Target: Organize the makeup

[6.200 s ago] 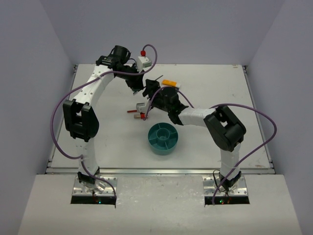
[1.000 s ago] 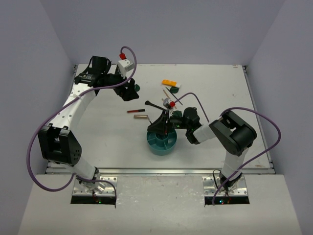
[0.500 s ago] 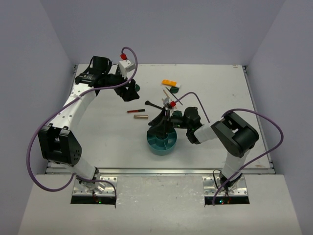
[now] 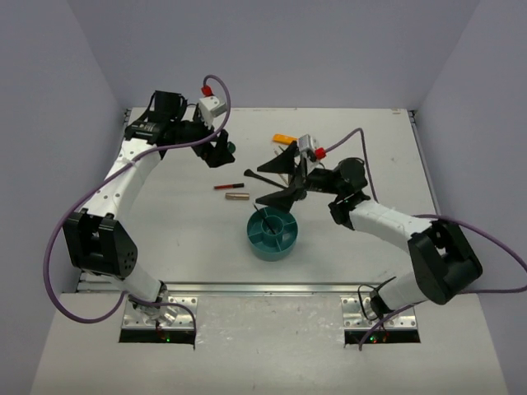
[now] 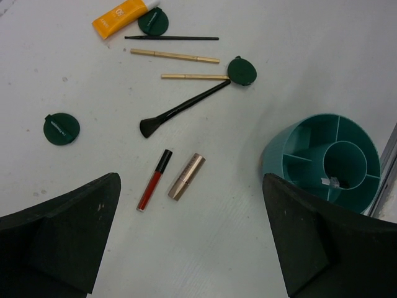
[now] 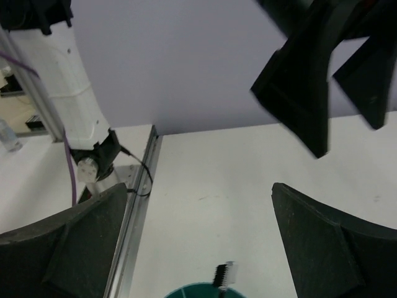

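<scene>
The makeup lies spread on the white table. In the left wrist view I see an orange-and-white packet (image 5: 121, 13), three dark green compacts (image 5: 61, 129) (image 5: 153, 20) (image 5: 242, 70), a thin black pencil (image 5: 172, 38), two tan pencils (image 5: 175, 56), a black brush (image 5: 183, 110), a red pencil (image 5: 154, 179) and a gold tube (image 5: 186, 176). My left gripper (image 5: 192, 248) hovers open above them, holding nothing. My right gripper (image 4: 262, 186) hangs open and empty just behind the teal divided bowl (image 4: 274, 233). A small comb brush (image 6: 225, 274) stands in that bowl.
The bowl (image 5: 322, 160) sits near the table's front middle. The left arm's base (image 6: 87, 164) and the metal table edge (image 6: 133, 205) show in the right wrist view. Dark fingers (image 6: 301, 93) hang at that view's upper right. Purple walls surround the table.
My right gripper has opened, letting go of the small brush into the bowl, and has risen and drawn back from it. The left gripper has opened fully from closed.
</scene>
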Tool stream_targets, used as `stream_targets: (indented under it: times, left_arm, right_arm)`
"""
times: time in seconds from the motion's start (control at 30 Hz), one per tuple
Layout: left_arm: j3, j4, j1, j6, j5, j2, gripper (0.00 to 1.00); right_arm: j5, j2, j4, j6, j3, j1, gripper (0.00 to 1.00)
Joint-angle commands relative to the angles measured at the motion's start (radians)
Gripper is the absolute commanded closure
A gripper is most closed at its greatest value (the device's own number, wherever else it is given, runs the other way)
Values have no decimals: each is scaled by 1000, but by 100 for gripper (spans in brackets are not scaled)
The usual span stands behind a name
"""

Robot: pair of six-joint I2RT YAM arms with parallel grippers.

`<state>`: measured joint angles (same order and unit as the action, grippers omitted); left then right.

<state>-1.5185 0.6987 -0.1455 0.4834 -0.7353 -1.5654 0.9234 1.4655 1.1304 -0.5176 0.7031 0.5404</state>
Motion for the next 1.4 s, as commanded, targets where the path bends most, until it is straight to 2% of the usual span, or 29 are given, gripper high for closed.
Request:
stream_targets:
  times: [0.0, 0.03, 0.07, 0.1, 0.13, 0.17, 0.3, 0.33, 0.5, 0.57, 0.7, 0.93, 1.37]
  left_arm:
    - [-42, -70, 8, -78, 92, 12, 2]
    - [-42, -75, 11, -94, 133, 7, 2]
    - [-42, -78, 14, -104, 172, 2, 2]
    - [-40, -79, 18, -111, 208, -4, 2]
    - [-37, -79, 23, -116, 243, -10, 2]
    - [-36, -79, 25, -121, 288, -18, 2]
    - [-12, -86, 35, -115, 351, -27, 2]
    - [-3, -88, 34, -113, 358, -26, 1]
    - [21, -91, 39, -99, 370, -33, 0]
    - [24, -87, 43, -94, 379, -50, 0]
    - [28, -85, 49, -85, 381, -65, 0]
    - [34, -97, 61, -86, 372, -91, 0]
    - [42, -96, 66, -99, 359, -109, 0]
  right_arm:
    - [-117, -72, -768, -10, 384, -162, 1]
    - [-237, -47, -1052, 107, 513, -172, 1]
    - [-353, -14, -1234, 256, 608, -172, 1]
    - [-441, 21, -1338, 297, 671, -177, 3]
    - [-523, 57, -1424, 312, 727, -183, 4]
    - [-602, 89, -1501, 315, 796, -202, 10]
    - [-728, 317, -1648, 344, 972, -230, 30]
    - [-749, 354, -1690, 342, 1029, -233, 32]
    - [-777, 597, -1771, 363, 1198, -235, 33]
    - [-785, 695, -1809, 374, 1283, -235, 38]
    - [-787, 802, -1832, 386, 1377, -235, 42]
    - [-787, 889, -1758, 453, 1362, -235, 49]
    - [-768, 957, -1695, 545, 1341, -232, 55]
